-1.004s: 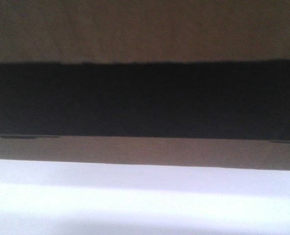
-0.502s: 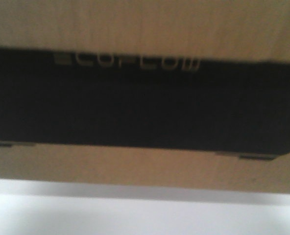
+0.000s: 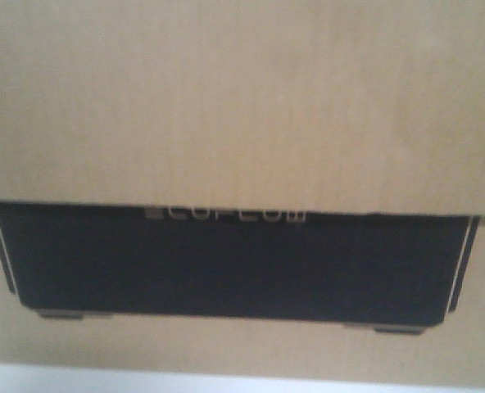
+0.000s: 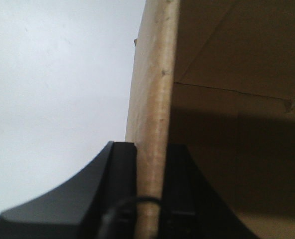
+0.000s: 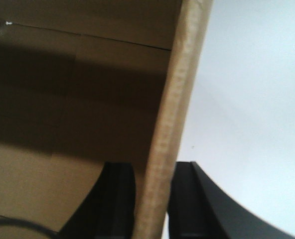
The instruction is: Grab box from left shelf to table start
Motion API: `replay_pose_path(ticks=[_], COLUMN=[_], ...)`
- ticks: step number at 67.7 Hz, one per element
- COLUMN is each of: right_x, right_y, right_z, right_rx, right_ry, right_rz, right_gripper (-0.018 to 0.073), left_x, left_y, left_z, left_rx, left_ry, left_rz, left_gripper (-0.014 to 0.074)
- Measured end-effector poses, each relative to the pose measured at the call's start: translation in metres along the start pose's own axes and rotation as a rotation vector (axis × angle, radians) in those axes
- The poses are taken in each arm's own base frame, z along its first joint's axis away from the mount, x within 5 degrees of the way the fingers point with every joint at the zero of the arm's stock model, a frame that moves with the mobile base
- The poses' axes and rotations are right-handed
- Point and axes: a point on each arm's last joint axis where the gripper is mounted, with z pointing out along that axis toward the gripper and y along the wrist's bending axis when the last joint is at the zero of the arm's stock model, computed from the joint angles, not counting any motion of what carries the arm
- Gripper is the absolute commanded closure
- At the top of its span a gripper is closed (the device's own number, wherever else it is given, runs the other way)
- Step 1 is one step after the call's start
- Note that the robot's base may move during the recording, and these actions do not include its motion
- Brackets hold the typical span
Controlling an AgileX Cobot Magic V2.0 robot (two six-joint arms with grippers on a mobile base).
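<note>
Cardboard fills more of the front view than half a second ago: the box [image 3: 242,106] now shows its black panel [image 3: 234,262] lower down with both pale side outlines in sight, and the white table [image 3: 144,378] has shrunk to a thin strip along the bottom edge. Only the wrist views show the hold: the left gripper [image 4: 150,199] pinches one upright box wall between its black fingers [image 4: 120,169], the right gripper [image 5: 152,199] pinches the opposite wall, and both look into the box's shaded brown inside. Beyond each wall lies only plain pale background.
</note>
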Motion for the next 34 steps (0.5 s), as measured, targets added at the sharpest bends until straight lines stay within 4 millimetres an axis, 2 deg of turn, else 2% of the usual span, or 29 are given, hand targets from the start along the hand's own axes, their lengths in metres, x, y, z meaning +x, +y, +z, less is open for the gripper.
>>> replay_pose_path(ticks=[8, 22, 26, 32, 34], right_x=[-0.003, -0.01, -0.01, -0.01, -0.01], right_y=[-0.003, -0.005, -0.005, -0.005, -0.005], right_z=[0.015, 0.025, 0.025, 0.025, 0.025], right_rx=[0.001, 0.009, 0.009, 0.009, 0.011], right_ry=[0.039, 0.016, 0.015, 0.015, 0.015], right_rz=[0.005, -0.008, -0.008, -0.008, -0.009], right_gripper=[0.0501, 0.0491, 0.044, 0.0279, 0.0192], left_x=[0.0, -0.005, -0.005, -0.005, -0.005], left_y=[0.0, -0.001, -0.001, -0.001, -0.001], left_z=[0.022, 0.032, 0.033, 0.033, 0.033], left_rx=[-0.004, 0.005, 0.004, 0.007, 0.008], left_ry=[0.052, 0.035, 0.037, 0.038, 0.039], left_rz=[0.01, 0.013, 0.017, 0.018, 0.017], left_gripper=[0.0688, 0.0667, 0.0608, 0.0431, 0.036])
